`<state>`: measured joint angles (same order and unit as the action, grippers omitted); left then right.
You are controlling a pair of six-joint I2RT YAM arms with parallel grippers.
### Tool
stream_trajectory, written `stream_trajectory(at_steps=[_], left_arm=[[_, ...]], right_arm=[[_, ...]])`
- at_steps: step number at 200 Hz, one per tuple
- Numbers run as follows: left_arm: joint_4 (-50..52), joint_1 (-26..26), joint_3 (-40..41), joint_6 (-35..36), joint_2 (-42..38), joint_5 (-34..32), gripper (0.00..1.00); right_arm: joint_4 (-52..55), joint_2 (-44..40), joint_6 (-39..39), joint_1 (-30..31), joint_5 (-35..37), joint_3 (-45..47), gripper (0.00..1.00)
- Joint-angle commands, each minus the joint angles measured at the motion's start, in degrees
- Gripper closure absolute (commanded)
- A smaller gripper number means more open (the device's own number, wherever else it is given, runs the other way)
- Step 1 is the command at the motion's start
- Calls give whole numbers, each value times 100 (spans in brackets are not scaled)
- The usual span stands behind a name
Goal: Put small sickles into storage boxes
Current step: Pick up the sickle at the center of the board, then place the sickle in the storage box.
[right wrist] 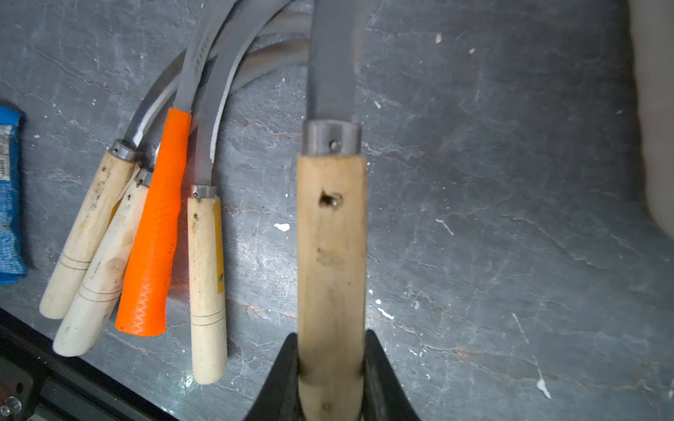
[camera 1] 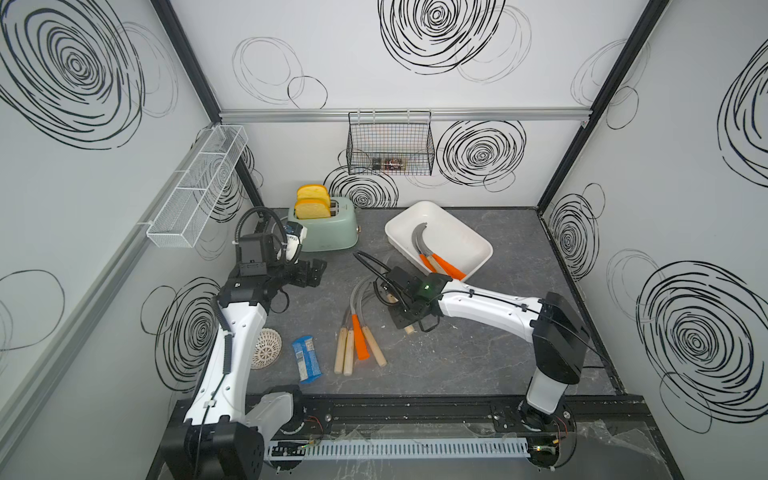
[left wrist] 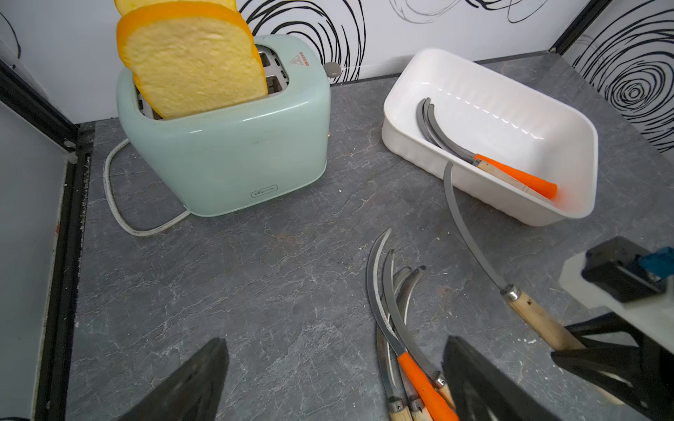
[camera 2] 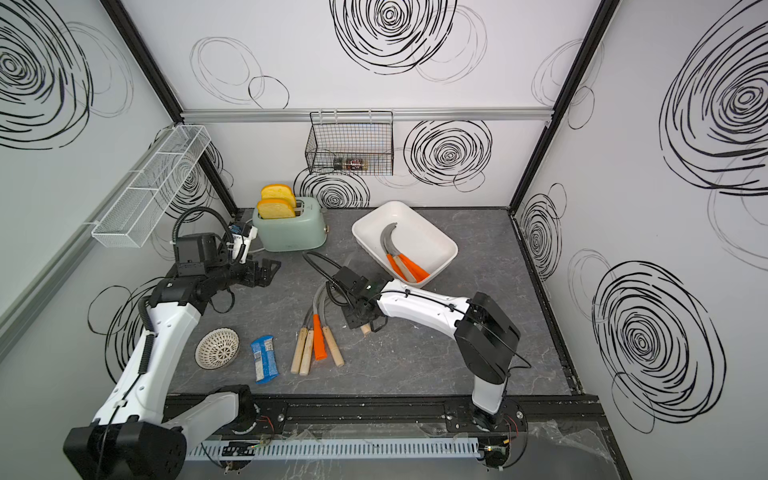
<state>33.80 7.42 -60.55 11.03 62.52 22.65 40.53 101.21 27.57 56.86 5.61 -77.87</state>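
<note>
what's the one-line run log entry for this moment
right gripper: shut on wooden-handled sickle | left gripper: open, empty | white tub: stored sickles inside | table: four loose sickles

The left arm (camera 1: 232,332) comes up from the near left corner and bends at the elbow. It reaches toward the far side, and its end turns to the right. The left gripper (camera 1: 314,272) has its two fingers (left wrist: 197,379) spread wide apart, with nothing between them. The right arm (camera 1: 490,305) stands up at the near right, folds over, and stretches left toward the middle. The right gripper (right wrist: 332,350) is squeezed tight on the wooden handle of a sickle (right wrist: 331,237).
</note>
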Motion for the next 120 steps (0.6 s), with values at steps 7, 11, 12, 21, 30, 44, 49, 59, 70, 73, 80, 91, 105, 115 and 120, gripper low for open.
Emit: stream_trajectory(at_steps=[7, 11, 12, 21, 30, 44, 49, 59, 70, 73, 80, 91, 105, 115, 120], left_arm=[[107, 36, -167, 41, -67, 194, 4], [108, 23, -174, 48, -69, 203, 4], [113, 23, -170, 48, -71, 204, 4], [120, 15, -172, 52, -70, 217, 4], [113, 6, -171, 63, -69, 234, 4], [135, -23, -172, 80, -56, 270, 4], [147, -38, -172, 92, -47, 287, 4], [185, -72, -175, 125, -25, 322, 4], [238, -119, -185, 172, -2, 373, 4], [247, -132, -185, 172, 7, 376, 4], [266, -169, -182, 194, 22, 380, 4], [276, -250, -172, 218, 17, 352, 4], [289, -366, -165, 265, 19, 263, 4], [309, -443, -159, 311, 21, 219, 4], [316, -474, -158, 338, 15, 206, 4]], right_arm=[[244, -272, -297, -268, -22, -52, 100], [262, -304, -324, -311, -36, -68, 100], [271, -308, -328, -322, -39, -69, 100], [284, -367, -385, -437, -79, -101, 100], [296, -429, -438, -560, -132, -138, 100], [313, -505, -526, -742, -212, -208, 100], [317, -526, -556, -815, -242, -236, 100], [336, -557, -614, -946, -300, -300, 100], [356, -567, -684, -1084, -370, -373, 100], [351, -570, -705, -1127, -390, -394, 100], [360, -571, -751, -1215, -443, -439, 100], [395, -554, -840, -1368, -524, -521, 100], [496, -493, -988, -1542, -561, -673, 100], [563, -450, -1080, -1680, -563, -795, 100], [590, -428, -1123, -1740, -567, -845, 100]])
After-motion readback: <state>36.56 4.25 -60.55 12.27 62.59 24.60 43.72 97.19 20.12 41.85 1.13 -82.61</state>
